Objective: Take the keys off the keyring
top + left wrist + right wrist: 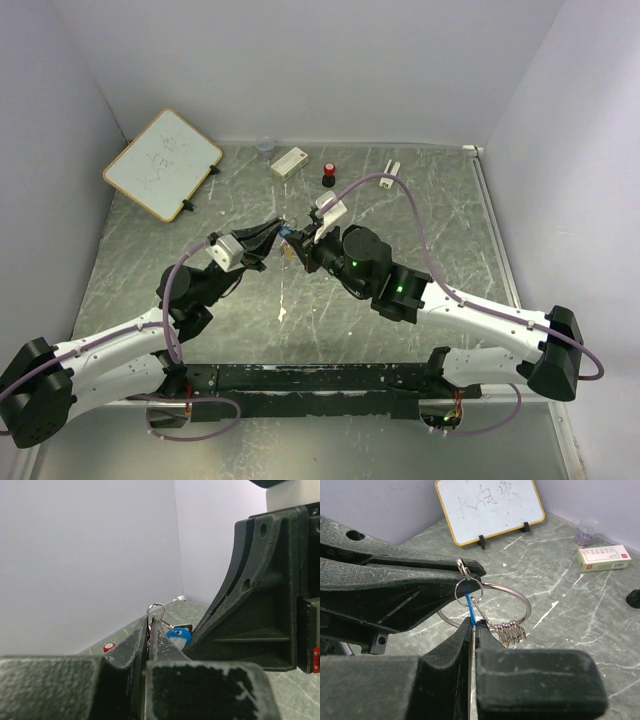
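Both grippers meet above the table's middle. My left gripper (276, 232) (150, 623) is shut on the keyring's small silvery loop (156, 610) (468, 587), which links to a larger wire ring (522, 600). In the right wrist view its dark fingers (395, 587) reach in from the left. My right gripper (297, 247) (474, 623) is shut on the blue-headed key (468, 606) (179, 634), seen edge-on just under the small loop. A bunch of silvery metal pieces (511, 632) hangs on the large ring beside my right fingers. The ring set hangs above the table.
A whiteboard (162, 163) stands at the back left. Along the back wall are a small jar (265, 149), a white box (289, 162), a red-capped black bottle (328, 175) and a small white piece (391, 171). Walls close in the table on three sides.
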You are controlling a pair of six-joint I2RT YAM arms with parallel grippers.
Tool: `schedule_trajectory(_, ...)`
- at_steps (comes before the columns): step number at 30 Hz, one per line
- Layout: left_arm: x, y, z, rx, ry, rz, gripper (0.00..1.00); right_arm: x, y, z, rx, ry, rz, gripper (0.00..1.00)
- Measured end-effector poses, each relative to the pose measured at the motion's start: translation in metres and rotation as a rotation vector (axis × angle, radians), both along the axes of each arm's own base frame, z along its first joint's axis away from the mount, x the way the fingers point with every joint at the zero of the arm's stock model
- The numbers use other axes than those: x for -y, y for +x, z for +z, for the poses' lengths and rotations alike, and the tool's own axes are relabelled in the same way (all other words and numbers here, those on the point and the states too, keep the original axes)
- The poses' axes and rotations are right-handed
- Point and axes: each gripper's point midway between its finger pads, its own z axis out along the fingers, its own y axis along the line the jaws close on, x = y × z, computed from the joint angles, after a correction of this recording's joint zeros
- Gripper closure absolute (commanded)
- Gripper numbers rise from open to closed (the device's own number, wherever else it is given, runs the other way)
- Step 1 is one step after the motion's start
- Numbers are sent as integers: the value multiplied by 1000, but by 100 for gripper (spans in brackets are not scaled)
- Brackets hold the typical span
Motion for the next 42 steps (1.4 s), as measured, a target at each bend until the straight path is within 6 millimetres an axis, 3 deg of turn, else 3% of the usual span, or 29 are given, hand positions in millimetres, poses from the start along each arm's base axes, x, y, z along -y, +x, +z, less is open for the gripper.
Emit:
schedule_trajectory(16, -2, 7, -12, 16, 93, 59, 93, 5, -5, 0, -18, -23, -1, 100)
schedule_trajectory(32, -11, 12, -4, 29, 113, 130, 93, 5, -8, -1, -24, -23, -23, 100)
schedule_trajectory(42, -24, 11, 12, 53, 64, 171, 93, 7, -10, -15, -52, -55, -36, 100)
